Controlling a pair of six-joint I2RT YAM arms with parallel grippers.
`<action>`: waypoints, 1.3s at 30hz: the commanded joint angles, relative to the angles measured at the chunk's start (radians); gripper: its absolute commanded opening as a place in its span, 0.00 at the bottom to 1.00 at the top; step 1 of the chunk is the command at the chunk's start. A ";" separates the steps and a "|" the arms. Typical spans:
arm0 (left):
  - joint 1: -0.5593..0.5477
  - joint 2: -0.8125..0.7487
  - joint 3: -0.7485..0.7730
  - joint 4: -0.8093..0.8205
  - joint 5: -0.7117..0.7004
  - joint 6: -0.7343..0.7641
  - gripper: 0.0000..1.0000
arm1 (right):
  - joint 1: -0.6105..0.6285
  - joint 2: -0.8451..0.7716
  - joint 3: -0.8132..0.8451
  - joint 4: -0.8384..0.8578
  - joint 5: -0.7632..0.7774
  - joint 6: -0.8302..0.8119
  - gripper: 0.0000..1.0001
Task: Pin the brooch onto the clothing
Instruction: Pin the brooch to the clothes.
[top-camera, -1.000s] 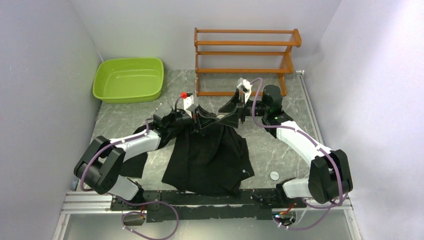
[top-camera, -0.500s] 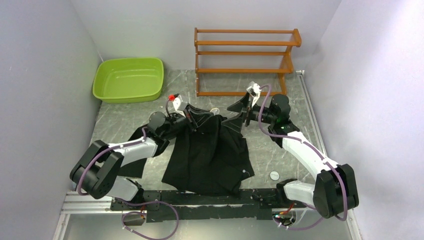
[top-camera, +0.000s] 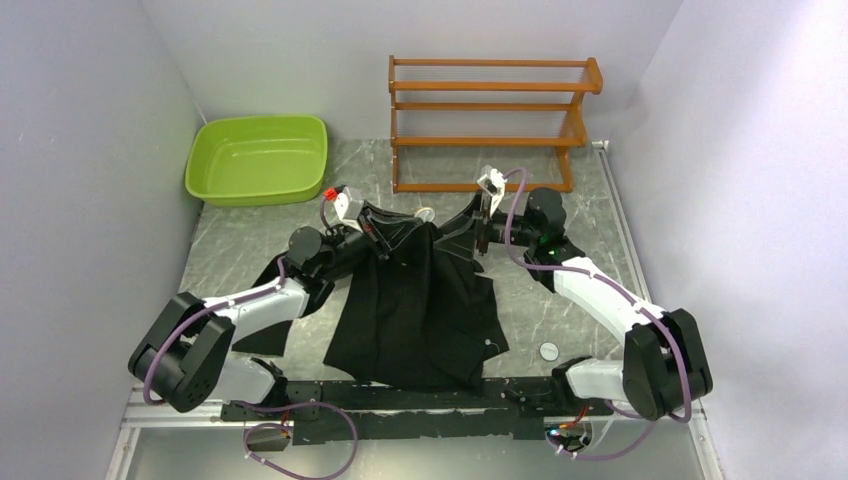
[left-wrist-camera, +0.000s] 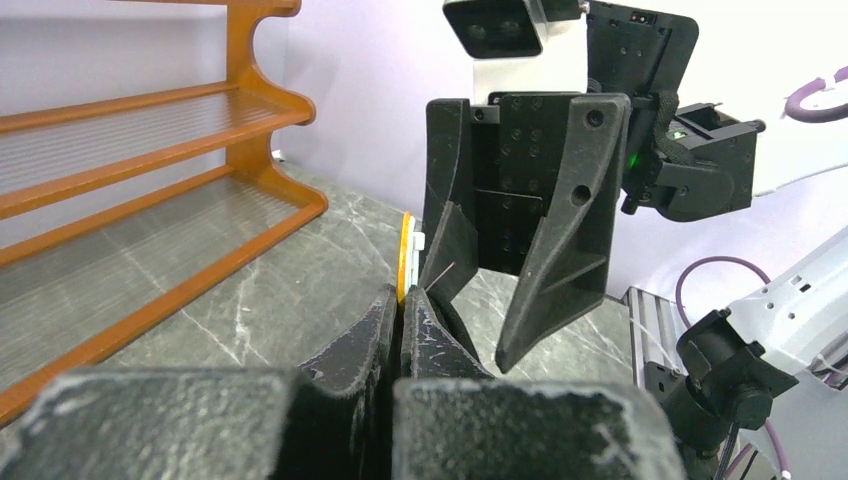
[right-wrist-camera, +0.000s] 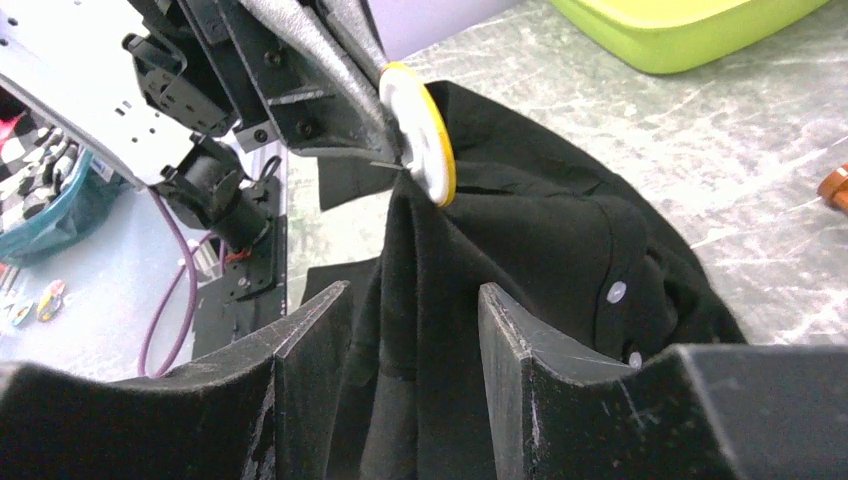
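While the left hand (left-wrist-camera: 400, 300) pinches the brooch (right-wrist-camera: 425, 130) tight against the hanging clothing (right-wrist-camera: 540, 240), the right hand (right-wrist-camera: 412, 298) stands open just beside.

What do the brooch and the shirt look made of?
The brooch: rigid flat disc, matte white face with a glossy yellow rim, probably plastic or coated metal. The shirt: soft matte black cloth, likely thin woven fabric, since it hangs in loose folds.

Matt black cloth shirt (top-camera: 420, 310), glossy brooch (right-wrist-camera: 425, 135), smooth wooden rack (top-camera: 490, 85)
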 joint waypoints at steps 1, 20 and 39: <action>-0.003 -0.040 0.008 0.039 -0.023 -0.009 0.03 | 0.005 0.024 0.061 0.087 0.013 0.018 0.52; -0.003 -0.074 -0.020 0.016 -0.022 -0.003 0.03 | 0.019 -0.085 0.014 0.065 0.131 -0.029 0.89; -0.003 -0.090 0.001 0.053 0.083 -0.035 0.03 | -0.045 0.270 0.031 1.255 -0.164 0.797 0.74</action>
